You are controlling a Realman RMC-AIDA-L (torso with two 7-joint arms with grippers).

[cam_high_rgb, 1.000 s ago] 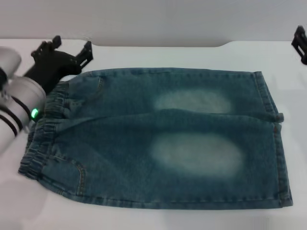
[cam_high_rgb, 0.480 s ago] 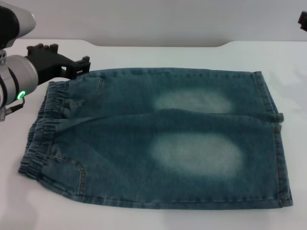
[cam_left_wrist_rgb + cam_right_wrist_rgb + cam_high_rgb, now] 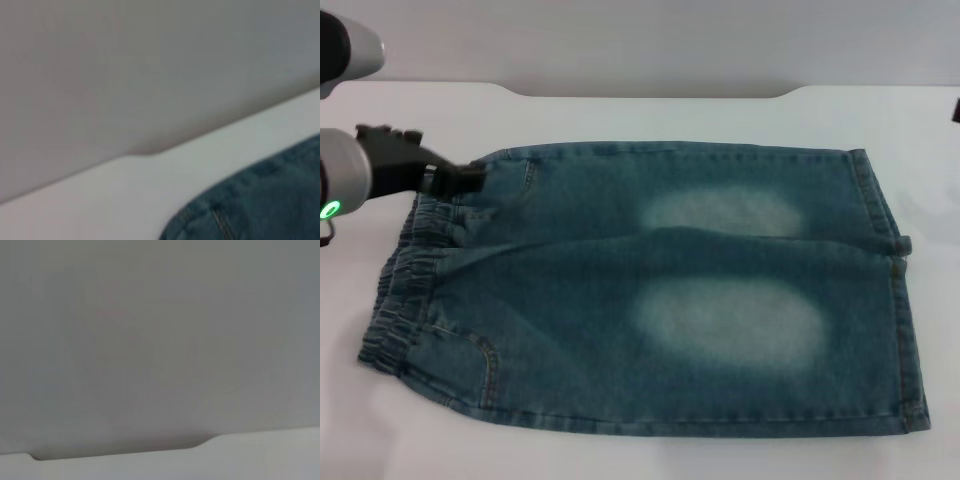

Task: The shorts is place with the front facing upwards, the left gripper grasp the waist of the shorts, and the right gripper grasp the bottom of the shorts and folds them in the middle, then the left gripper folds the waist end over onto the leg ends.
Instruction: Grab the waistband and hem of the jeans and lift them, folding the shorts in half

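Observation:
Blue denim shorts lie flat on the white table, front up. The puckered elastic waist is at the left. The two straight-hemmed leg ends, the bottom of the shorts, are at the right. My left gripper, a black claw on a silver arm with a green light, sits above the far corner of the waist, its tips above the denim's edge. The left wrist view shows a denim edge on the table. Only a dark sliver of my right gripper shows at the right edge, away from the shorts.
A grey wall stands behind the table's far edge, which has a shallow notch in the middle. The right wrist view shows only that wall and the table edge.
My left arm has moved level and leftward, bringing its claw from above the table to over the waist's far corner. The right gripper has slid almost out of the head view.

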